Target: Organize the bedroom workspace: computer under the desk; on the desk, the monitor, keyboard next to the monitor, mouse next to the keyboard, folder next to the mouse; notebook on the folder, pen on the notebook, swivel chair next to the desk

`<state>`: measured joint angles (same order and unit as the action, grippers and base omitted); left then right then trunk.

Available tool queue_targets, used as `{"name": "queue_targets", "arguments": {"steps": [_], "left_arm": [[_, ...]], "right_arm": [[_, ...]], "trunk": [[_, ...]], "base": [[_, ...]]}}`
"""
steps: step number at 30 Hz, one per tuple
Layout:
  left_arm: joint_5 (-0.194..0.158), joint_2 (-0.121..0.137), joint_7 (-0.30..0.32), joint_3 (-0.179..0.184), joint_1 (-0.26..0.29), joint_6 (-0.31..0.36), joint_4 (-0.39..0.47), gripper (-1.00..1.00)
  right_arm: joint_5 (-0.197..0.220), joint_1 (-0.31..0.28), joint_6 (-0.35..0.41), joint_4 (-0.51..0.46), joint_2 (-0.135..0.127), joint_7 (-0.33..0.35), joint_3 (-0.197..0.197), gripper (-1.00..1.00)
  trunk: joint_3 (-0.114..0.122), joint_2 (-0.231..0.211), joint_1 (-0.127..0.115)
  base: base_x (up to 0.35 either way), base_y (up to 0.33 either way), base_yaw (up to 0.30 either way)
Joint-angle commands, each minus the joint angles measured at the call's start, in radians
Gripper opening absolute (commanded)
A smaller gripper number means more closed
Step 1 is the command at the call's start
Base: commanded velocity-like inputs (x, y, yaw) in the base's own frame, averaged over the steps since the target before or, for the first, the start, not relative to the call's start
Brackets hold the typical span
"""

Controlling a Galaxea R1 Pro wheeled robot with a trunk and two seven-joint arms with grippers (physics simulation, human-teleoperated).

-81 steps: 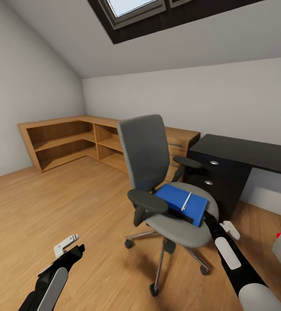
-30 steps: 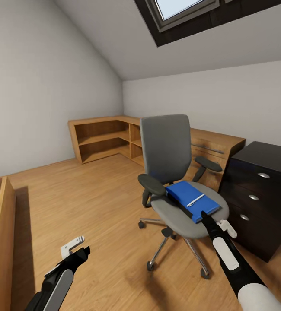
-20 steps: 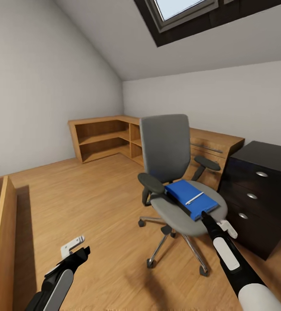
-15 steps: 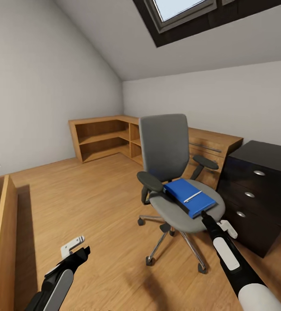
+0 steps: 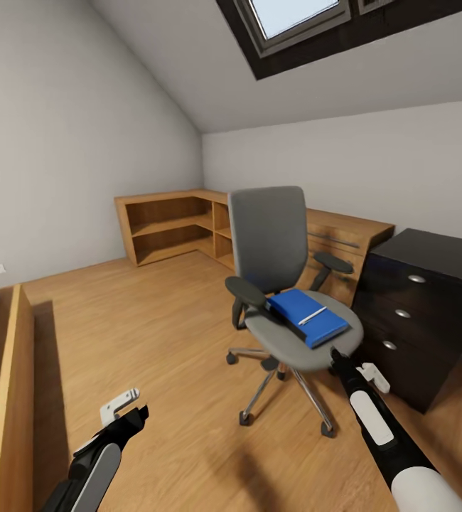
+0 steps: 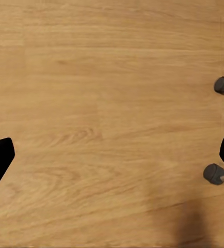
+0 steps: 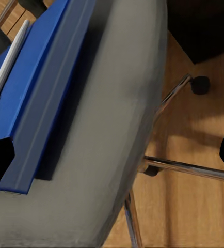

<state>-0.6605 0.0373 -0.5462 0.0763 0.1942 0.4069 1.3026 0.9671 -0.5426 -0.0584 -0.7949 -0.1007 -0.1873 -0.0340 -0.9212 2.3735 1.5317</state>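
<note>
Right tool [image 5: 346, 361] open at swivel chair [image 5: 282, 270], desk [image 5: 430, 299] beside

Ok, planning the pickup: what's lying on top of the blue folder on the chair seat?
A thin silvery-white pen lies across the folder, which rests on the swivel chair seat. A dark edge shows along the folder's near side. Whatever the folder covers is hidden.
</note>
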Motion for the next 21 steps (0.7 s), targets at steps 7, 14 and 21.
{"name": "queue_targets", "arguments": {"steps": [7,14,21], "left_arm": [[-0.008,0.001,-0.009,0.003,0.001,0.001,0.001,1.0],[-0.008,0.0,-0.01,0.003,0.001,0.001,0.0,1.0],[-0.008,0.0,-0.01,0.003,0.001,0.001,-0.002,1.0]], "right_arm": [[0.015,0.0,-0.002,0.003,0.0,-0.007,-0.002,1.0],[0.028,0.0,0.002,0.007,0.003,-0.014,0.0,1.0],[0.112,0.0,0.032,0.008,0.001,-0.016,-0.001,1.0]], "trunk": [[-0.001,0.0,-0.001],[-0.001,0.0,-0.001],[-0.001,0.0,-0.001]], "base": [[-0.104,0.0,0.0],[-0.015,0.0,0.0],[-0.001,0.0,0.0]]}}
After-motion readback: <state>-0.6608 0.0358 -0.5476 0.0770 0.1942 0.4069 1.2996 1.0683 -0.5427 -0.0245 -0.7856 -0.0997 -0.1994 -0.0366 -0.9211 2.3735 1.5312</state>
